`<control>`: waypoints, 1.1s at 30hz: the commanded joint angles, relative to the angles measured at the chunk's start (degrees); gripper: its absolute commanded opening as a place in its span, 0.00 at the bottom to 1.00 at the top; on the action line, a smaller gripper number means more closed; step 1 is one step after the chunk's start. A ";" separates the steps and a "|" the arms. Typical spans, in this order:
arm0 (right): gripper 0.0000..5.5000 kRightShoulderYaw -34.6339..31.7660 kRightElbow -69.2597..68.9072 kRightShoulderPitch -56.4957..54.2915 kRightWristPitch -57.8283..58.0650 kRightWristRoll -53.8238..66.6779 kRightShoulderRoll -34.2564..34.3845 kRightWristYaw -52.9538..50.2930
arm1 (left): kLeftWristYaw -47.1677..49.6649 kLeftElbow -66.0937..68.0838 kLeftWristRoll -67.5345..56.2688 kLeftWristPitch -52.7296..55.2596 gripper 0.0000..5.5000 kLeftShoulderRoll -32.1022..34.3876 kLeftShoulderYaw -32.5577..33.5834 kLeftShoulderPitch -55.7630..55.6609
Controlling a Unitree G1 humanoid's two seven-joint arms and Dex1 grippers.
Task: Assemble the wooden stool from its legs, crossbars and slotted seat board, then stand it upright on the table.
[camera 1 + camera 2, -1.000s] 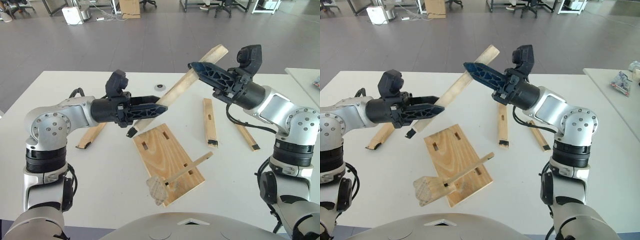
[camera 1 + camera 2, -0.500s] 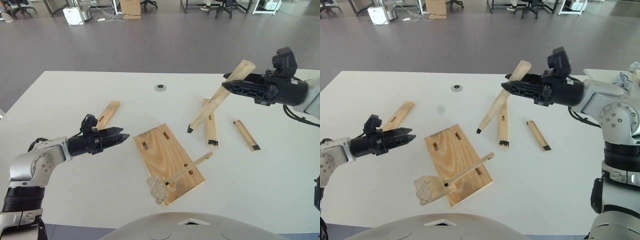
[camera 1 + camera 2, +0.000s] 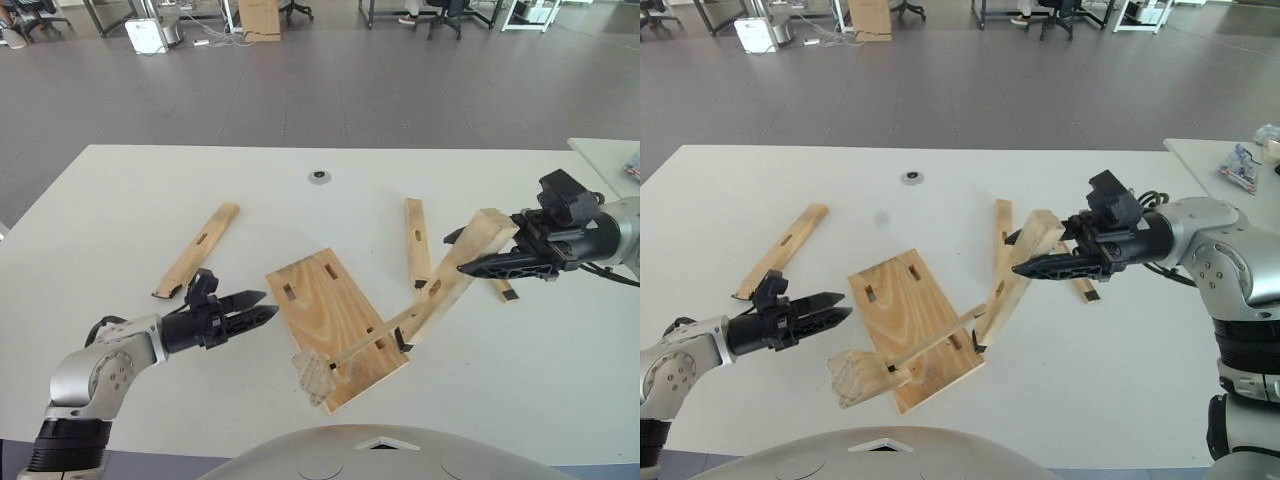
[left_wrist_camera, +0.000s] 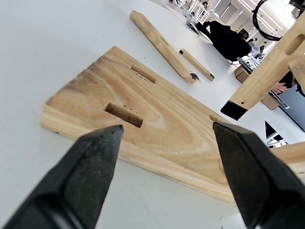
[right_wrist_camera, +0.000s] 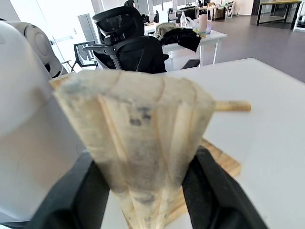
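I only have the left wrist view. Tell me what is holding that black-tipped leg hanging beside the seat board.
Observer: The right gripper is shut on the held leg near its upper end; it slants down toward the right edge of the seat board.
Operator: Find me another leg on the left side.
Observer: A spare leg lies flat on the table, left of the board and apart from it.
Operator: Report the board's near corner.
Observer: A thin crossbar lies across it, its near end meeting a chunky wooden piece.
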 commanded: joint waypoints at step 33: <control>0.38 10.01 -3.51 1.37 -16.84 -2.93 1.39 1.89 | -3.92 3.54 3.27 0.06 0.63 3.08 -1.44 -1.72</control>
